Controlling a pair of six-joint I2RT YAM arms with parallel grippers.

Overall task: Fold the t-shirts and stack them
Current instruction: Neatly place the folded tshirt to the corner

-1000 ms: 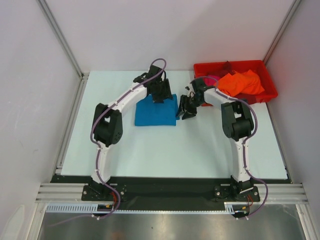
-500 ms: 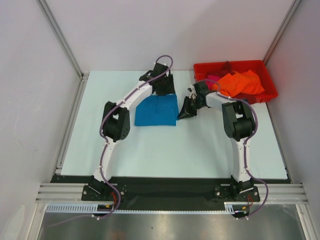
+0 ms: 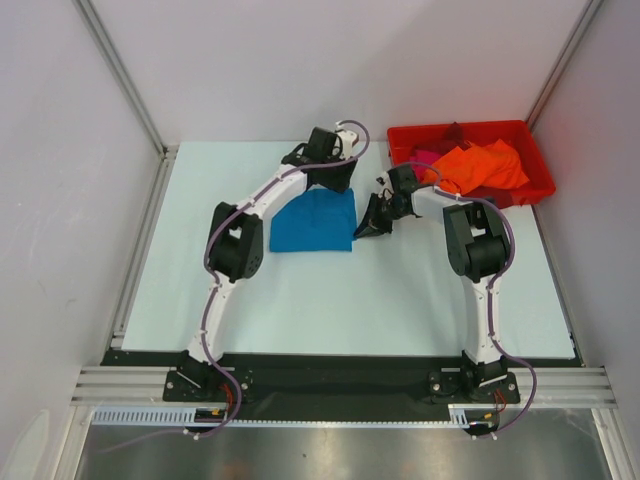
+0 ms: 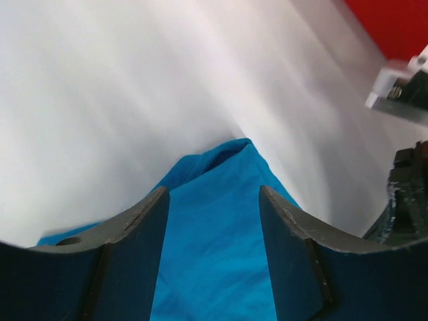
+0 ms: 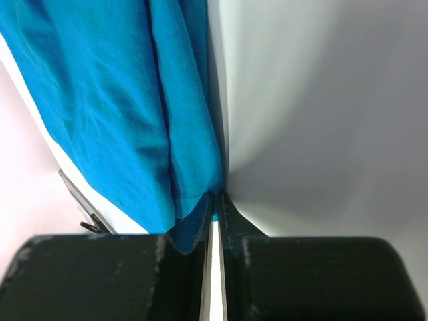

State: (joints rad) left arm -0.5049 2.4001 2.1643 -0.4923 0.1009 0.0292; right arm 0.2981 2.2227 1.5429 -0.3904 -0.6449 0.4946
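The teal-blue t-shirt (image 3: 313, 222) lies folded into a rectangle on the white table. My left gripper (image 3: 331, 178) is open over the shirt's far edge; in the left wrist view the shirt (image 4: 214, 254) shows between and below the spread fingers, around my gripper (image 4: 212, 194). My right gripper (image 3: 370, 226) sits low at the shirt's right edge. In the right wrist view its jaws (image 5: 215, 200) are closed on the hem of the shirt (image 5: 120, 100), and cloth is pinched between the fingertips. An orange t-shirt (image 3: 482, 165) and a magenta one (image 3: 422, 158) lie in the bin.
The red plastic bin (image 3: 460, 127) stands at the back right corner, close behind the right arm; it also shows in the left wrist view (image 4: 394, 23). White walls and metal rails border the table (image 3: 300, 300). The right arm's wrist (image 4: 404, 93) is close to the left gripper.
The left gripper has moved off the shirt's top toward its far edge. The right gripper has dropped to the shirt's right edge and closed on it.
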